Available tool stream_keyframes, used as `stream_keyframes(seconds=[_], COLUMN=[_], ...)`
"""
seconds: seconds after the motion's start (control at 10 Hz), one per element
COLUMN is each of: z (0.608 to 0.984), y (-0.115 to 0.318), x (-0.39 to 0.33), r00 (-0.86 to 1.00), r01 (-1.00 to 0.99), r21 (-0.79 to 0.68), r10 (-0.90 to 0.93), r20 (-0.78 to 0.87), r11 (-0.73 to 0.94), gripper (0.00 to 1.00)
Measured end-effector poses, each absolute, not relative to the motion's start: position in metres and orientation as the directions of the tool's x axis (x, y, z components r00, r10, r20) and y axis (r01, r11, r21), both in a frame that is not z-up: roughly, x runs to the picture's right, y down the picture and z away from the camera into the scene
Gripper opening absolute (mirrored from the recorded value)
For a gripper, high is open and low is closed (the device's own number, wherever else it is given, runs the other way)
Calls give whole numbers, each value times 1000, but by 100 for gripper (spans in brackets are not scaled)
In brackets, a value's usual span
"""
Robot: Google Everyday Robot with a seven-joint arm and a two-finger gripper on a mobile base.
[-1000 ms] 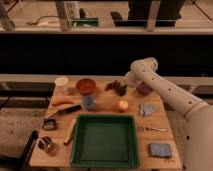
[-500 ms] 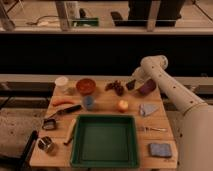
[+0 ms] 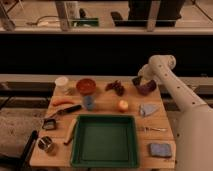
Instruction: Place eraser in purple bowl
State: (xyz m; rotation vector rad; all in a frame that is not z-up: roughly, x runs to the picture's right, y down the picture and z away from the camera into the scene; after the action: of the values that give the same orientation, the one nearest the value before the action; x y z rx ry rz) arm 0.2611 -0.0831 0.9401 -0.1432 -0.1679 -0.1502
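Here, gripper (image 3: 138, 80) over one purple bowl (image 3: 147, 87).

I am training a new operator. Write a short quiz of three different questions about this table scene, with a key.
1. True or false: the gripper is at the purple bowl, at the table's far right corner.
2. Which lies nearer the green tray: the orange-red bowl or the little blue cup?
3. Fill in: the fork lies to the tray's ____.

Key: 1 true; 2 the little blue cup; 3 right.

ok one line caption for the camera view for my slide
Gripper at the purple bowl on the table's far right, beyond the green tray.
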Motion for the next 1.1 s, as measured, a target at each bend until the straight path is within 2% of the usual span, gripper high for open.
stream_keyframes(seconds=[0.7,0.9,1.1], z=[954,962,969], y=[-74,-80,-87], x=[300,305,302], r00=[993,994,994], r01=[67,55,54], r21=[-99,-99,-92], r10=[-56,-45,-45], r20=[109,97,97], r11=[993,994,994], gripper=[0,13,32])
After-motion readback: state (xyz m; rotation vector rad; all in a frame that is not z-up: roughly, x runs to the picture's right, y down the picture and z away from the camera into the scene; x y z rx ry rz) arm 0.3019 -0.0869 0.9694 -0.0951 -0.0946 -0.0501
